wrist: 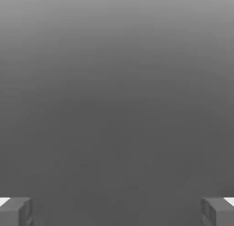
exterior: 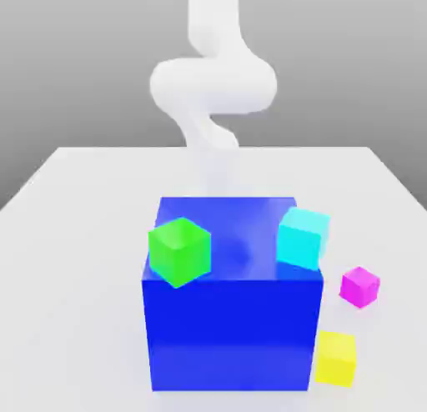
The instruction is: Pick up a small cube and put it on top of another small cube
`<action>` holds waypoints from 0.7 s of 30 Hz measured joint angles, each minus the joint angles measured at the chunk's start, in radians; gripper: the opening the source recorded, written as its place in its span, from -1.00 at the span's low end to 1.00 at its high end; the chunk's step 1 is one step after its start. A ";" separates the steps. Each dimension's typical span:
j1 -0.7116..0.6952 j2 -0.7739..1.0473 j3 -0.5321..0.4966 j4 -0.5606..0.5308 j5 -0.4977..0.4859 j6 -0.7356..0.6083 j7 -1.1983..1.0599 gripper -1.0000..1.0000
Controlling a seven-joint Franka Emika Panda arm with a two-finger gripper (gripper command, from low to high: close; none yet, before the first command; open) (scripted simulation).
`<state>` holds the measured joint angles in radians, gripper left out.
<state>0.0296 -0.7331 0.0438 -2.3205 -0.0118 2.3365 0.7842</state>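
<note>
A white tabletop (exterior: pixel 75 235) seen from the exterior view, described from nearest to farthest.

Nearest, toward the exterior view's right, a small yellow cube (exterior: pixel 335 359) sits on the table just beside the lower right corner of a big blue cube (exterior: pixel 232 335). The big blue cube takes up the middle of the scene.

A little farther back on the right, the small magenta-pink cube (exterior: pixel 359 286) rests on the table, just beside the big cube's right side and apart from the yellow one. This is the cube to be picked up.

On the big cube's top, a green cube (exterior: pixel 179 251) sits at the left front edge, and the cyan cube (exterior: pixel 302 238), the stacking target, sits at the right edge, above and in front of the magenta-pink one.

Farthest back, the white robot arm (exterior: pixel 213 85) rises behind the big cube, well apart from every small cube. In the hand view, the gripper (wrist: pixel 117 211) is spread wide and empty, one fingertip (wrist: pixel 16 211) at each lower corner, facing plain grey background.

Risks, as a judgement: the magenta-pink cube lies close to the big cube's wall, so a spread finger could strike that wall on descent. The cyan cube's place at the edge means an off-centre placement could push it, or the stacked cube, off. Grabbing the yellow cube by mistake is also possible.
</note>
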 joint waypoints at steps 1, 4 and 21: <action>0.014 0.035 0.021 -0.017 -0.001 0.022 -0.001 0.00; 0.059 0.142 0.081 -0.074 0.000 0.089 0.007 0.00; 0.353 0.754 0.405 -0.418 -0.056 0.480 0.124 0.00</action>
<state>0.3831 0.0209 0.4488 -2.7386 -0.0682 2.8164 0.9082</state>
